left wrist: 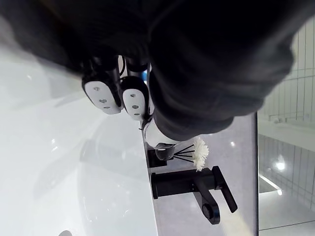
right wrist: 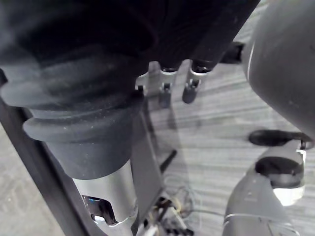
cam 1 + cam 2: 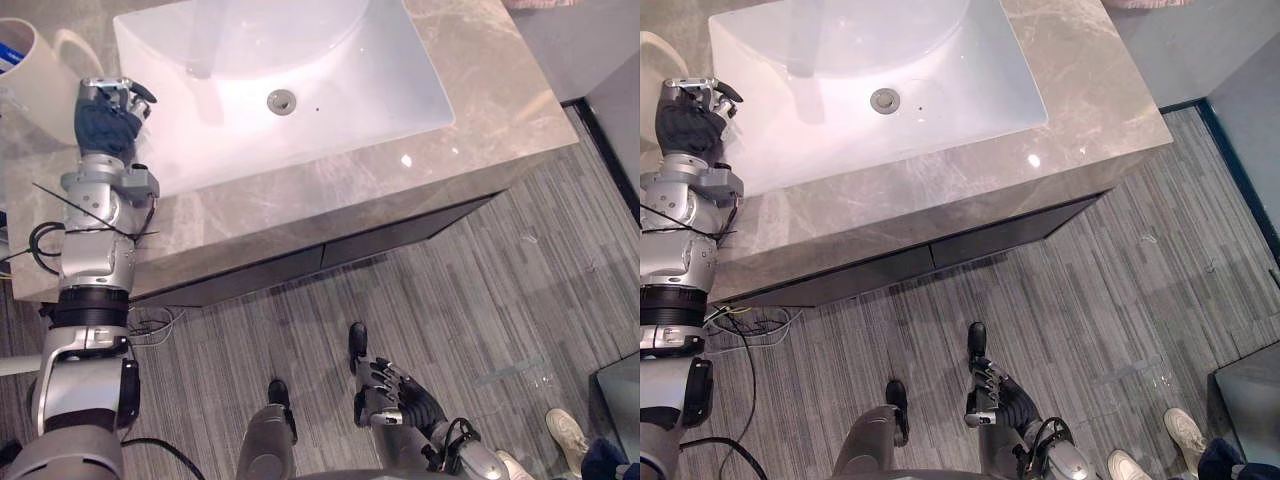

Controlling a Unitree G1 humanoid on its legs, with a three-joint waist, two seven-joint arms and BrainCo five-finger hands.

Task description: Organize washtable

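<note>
Left hand [image 3: 108, 118] is positioned over the desk [image 3: 500, 110] at the left rim of the sink [image 3: 400, 90]. Its fingers are curled in and hold nothing. A white cup [image 3: 38, 88] with something blue inside stands just beside the hand, at the desk's far left corner, ungrasped. A black faucet [image 1: 189, 184] and a reed diffuser [image 1: 170, 153] stand along the back edge. Right hand [image 3: 388, 392] hangs low over the floor [image 3: 450, 290], fingers relaxed and apart. Assessment: nothing is in hand and the cup is the likely next item. I cannot tell how much has already been sorted.
</note>
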